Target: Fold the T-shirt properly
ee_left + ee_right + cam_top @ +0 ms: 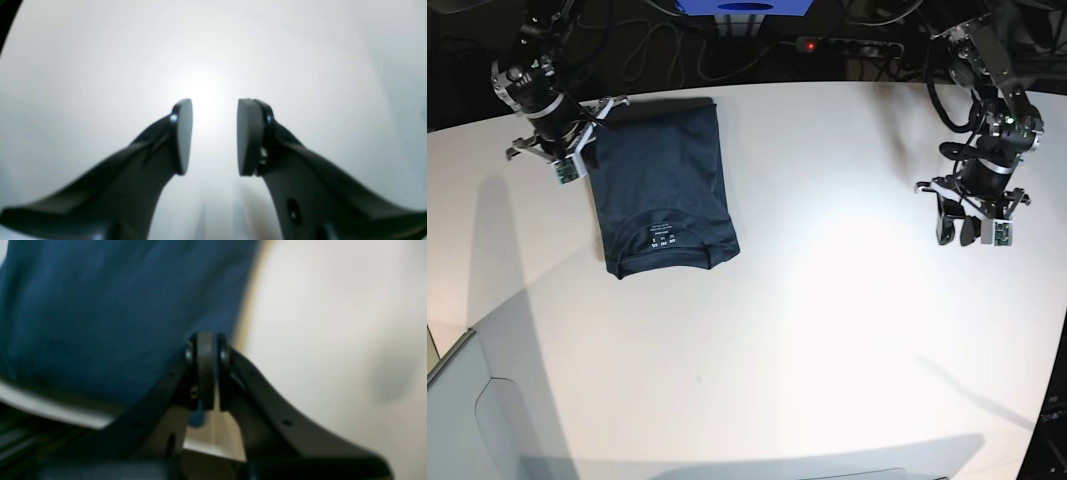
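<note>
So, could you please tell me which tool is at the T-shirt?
The right tool, shut at the T-shirt's far corner; the left tool hangs open over bare table.

base view is looking down from high above the white table (827, 330); each wrist camera is peering close along its own fingers, sharing that tabletop.

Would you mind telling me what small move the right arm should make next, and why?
Probably draw back and leave the folded T-shirt where it lies. The right gripper looks shut near the far edge of the T-shirt, already folded into a compact rectangle, while the left gripper hangs open, away from it.
</note>
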Robot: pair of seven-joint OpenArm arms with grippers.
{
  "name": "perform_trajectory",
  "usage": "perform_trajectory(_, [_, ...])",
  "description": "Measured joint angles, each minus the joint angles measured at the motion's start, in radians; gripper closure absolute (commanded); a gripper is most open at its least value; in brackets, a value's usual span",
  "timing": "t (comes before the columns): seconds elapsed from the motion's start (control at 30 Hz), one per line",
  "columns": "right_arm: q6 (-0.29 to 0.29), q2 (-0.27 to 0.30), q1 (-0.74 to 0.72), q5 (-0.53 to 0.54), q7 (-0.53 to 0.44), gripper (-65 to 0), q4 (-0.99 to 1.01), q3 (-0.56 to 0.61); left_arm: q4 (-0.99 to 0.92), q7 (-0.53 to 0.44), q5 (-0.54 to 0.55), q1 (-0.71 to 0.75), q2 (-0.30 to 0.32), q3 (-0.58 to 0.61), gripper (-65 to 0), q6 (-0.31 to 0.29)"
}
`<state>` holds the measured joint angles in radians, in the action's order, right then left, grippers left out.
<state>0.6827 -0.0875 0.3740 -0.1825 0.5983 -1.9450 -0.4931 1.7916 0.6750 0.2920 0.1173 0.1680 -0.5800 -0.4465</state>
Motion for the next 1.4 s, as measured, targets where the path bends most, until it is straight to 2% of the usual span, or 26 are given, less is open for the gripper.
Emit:
perform_trajectory(0.2, [0.0,-0.004,0.043,0.002,0.005,0.0,-0.049,-0.02,0.0,-0.003,-0.003,0.018,0.001,-0.005,-21.7,0.0])
perform_trajectory(0.47, [0.0,0.001,0.014,0.0,0.008,0.0,0.091,-0.068,0.0,-0.003,-0.001,0.08,0.001,-0.006,-21.7,0.0])
perform_trajectory(1.03, [0.0,-0.001,0.059,0.0,-0.007,0.0,0.138,-0.039,0.011,-0.014,0.0,0.195,0.001,-0.006,-21.6,0.0])
perform_trajectory(1.2, [0.0,-0.006,0.056,0.003,-0.004,0.0,0.114,-0.103,0.036,-0.001,-0.002,0.238,-0.017,-0.058,-21.4,0.001])
perform_trajectory(1.27, [0.0,-0.002,0.068,-0.003,0.01,0.0,0.064,-0.143,0.076,-0.005,0.003,0.265,-0.052,-0.098,-18.9,0.004])
perform_trajectory(1.4, [0.0,0.002,0.198,0.0,0.089,0.0,-0.071,-0.146,0.191,-0.002,0.001,0.357,-0.104,-0.161,-5.7,-0.001])
